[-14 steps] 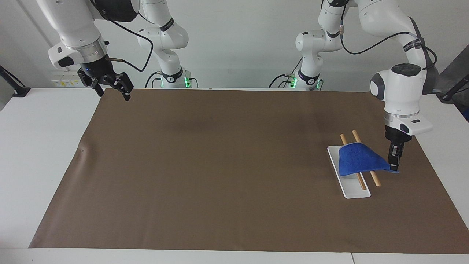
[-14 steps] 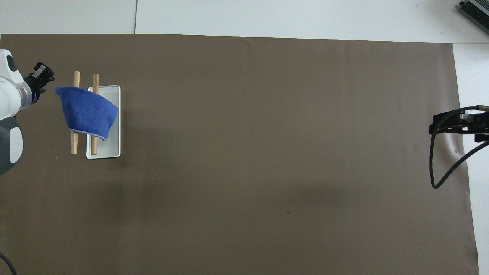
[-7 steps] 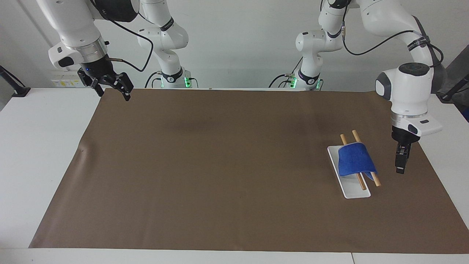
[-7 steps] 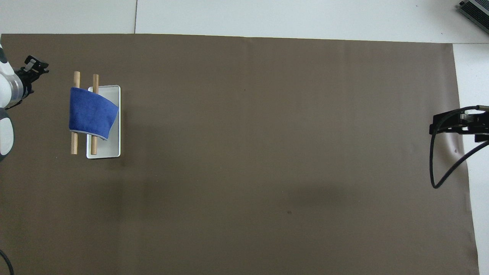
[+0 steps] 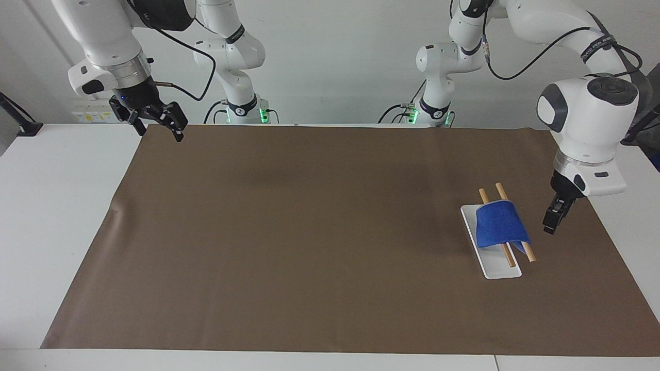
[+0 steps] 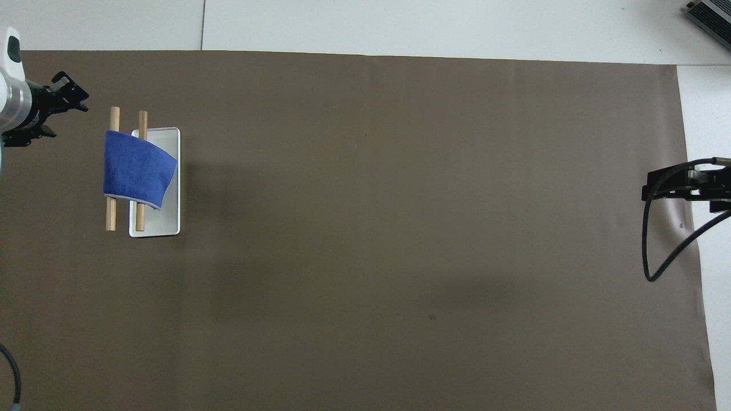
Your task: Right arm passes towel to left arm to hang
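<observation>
The blue towel (image 5: 499,225) hangs draped over two wooden bars (image 5: 529,253) on a white tray (image 5: 498,271) near the left arm's end of the table. It also shows in the overhead view (image 6: 137,166), on the bars (image 6: 111,214) and the tray (image 6: 165,224). My left gripper (image 5: 550,222) hangs in the air beside the towel, apart from it, open and empty; it also shows in the overhead view (image 6: 69,97). My right gripper (image 5: 159,132) is open and empty, and waits over the mat's edge at the right arm's end (image 6: 648,185).
A brown mat (image 5: 309,232) covers most of the white table (image 5: 56,206). A grey device (image 6: 711,14) sits at the table's corner farthest from the robots at the right arm's end.
My left gripper let go of the towel's corner, and the towel dropped to hang on the bars. The gripper drew away from it and rose a little. The right arm has not moved.
</observation>
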`<state>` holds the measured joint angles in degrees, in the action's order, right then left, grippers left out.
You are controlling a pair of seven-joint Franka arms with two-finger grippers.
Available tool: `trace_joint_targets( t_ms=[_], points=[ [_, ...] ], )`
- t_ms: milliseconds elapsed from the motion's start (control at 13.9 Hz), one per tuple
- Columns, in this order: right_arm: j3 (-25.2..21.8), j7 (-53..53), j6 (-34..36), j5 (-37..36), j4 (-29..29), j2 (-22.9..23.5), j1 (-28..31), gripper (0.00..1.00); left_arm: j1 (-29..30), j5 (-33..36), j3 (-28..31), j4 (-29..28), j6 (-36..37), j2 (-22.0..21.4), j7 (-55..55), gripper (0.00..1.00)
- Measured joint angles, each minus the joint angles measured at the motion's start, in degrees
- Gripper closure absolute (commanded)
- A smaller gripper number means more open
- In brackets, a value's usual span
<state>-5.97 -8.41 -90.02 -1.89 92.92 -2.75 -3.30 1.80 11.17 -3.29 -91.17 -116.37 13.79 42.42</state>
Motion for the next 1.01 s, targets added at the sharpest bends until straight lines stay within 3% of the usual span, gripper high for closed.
trace_joint_targets(
  t_ms=[503, 863, 1007],
  points=[
    [0.00, 0.00, 0.00, 0.00, 0.00, 0.00, 0.00, 0.00, 0.00, -6.96, -3.45, 9.21, 23.92, -0.66, -14.82, 0.31],
    [0.00, 0.00, 0.00, 0.00, 0.00, 0.00, 0.00, 0.00, -0.02, -8.61, -4.82, 10.13, 32.03, -5.69, -23.80, 0.29],
    [0.00, 0.00, 0.00, 0.00, 0.00, 0.00, 0.00, 0.00, -0.03, -8.62, -5.35, 10.14, 32.34, -7.21, -24.89, 0.18]
  ],
)
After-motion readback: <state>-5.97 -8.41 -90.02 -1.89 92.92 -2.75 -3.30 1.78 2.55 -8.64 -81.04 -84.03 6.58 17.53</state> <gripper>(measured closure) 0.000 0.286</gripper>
